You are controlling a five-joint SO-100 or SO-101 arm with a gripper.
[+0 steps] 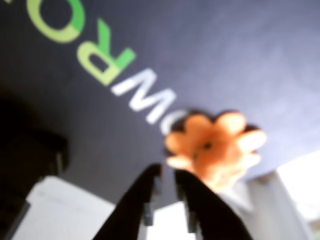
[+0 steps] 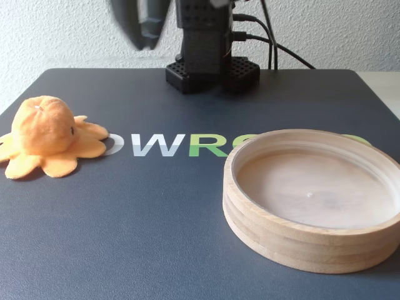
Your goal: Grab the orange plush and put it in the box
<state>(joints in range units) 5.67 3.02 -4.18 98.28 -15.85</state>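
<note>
Simply a dark lettered mat (image 2: 156, 206)

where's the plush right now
In the fixed view the plush lies on the dark mat at the far left, beside the white printed letters and well apart from the box on the right; nothing holds it.

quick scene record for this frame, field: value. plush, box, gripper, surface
plush: orange plush lying on the mat at the left of the fixed view, not held
box: round wooden box at the right of the fixed view, nothing inside, apart from the plush
gripper: gripper raised off the mat, fingers close together with a thin gap, holding nothing; blurred in the fixed view
surface: dark mat with printed letters between plush and box
arm base: black base at the far edge of the mat, cables behind
task state: plush not yet grabbed
</note>
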